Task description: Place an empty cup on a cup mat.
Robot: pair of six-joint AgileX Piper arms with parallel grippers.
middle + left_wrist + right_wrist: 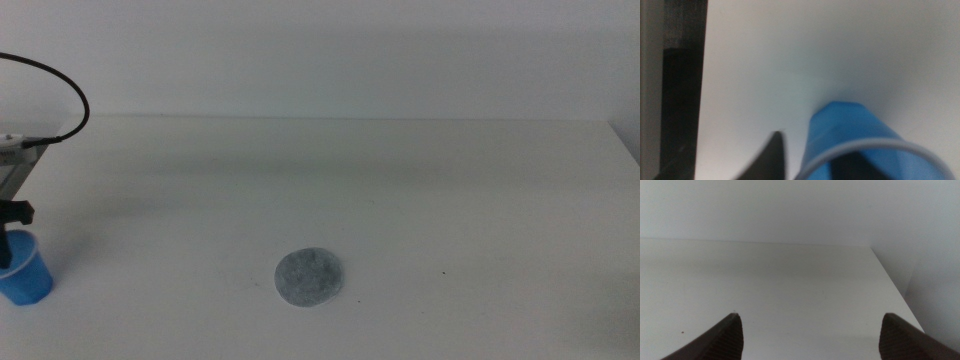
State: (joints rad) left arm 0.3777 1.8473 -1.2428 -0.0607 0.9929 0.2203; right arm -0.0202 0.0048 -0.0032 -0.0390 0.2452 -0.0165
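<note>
The blue cup [22, 272] stands upright at the table's far left edge. It fills the lower right part of the left wrist view [850, 130], with its pale rim close to the camera. The grey round cup mat [309, 277] lies flat near the table's front middle, well to the right of the cup. My left gripper [8, 238] reaches down at the cup's rim. In the left wrist view one dark jaw stands just outside the cup wall with a small gap, and a dark shape shows inside the cup. My right gripper [810, 335] is open, empty, and out of the middle view.
The white table [420, 200] meets a white wall at the back. A black cable [70, 85] loops above the left arm. The table's right edge [890, 280] shows in the right wrist view. A dark band, off the table, runs along one side of the left wrist view [680, 90].
</note>
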